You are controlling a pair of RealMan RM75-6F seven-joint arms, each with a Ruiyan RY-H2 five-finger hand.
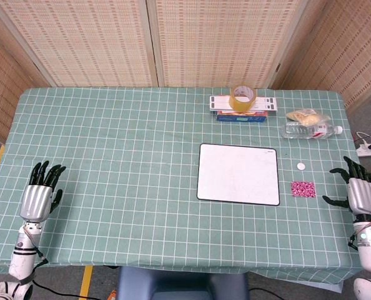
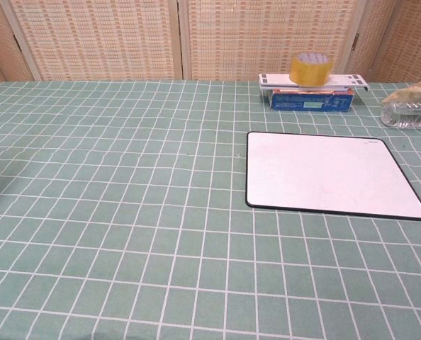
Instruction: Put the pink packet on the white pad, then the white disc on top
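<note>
Your right hand (image 1: 361,195), fingers spread and empty at the frame's right edge, sits nearer the small pink patterned packet (image 1: 302,189), lying just left of it beside the bare white rectangular pad (image 1: 238,173).

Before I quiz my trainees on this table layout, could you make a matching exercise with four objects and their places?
Things:
1. pink packet
2. white disc
3. tape roll
4. water bottle

Places:
A. lying on its side beyond the white pad's far right corner
B. atop the flat boxes at the far edge
C. right of the pad, nearest the right hand
D. right of the pad, just beyond the packet

Pairs: 1-C, 2-D, 3-B, 4-A
</note>
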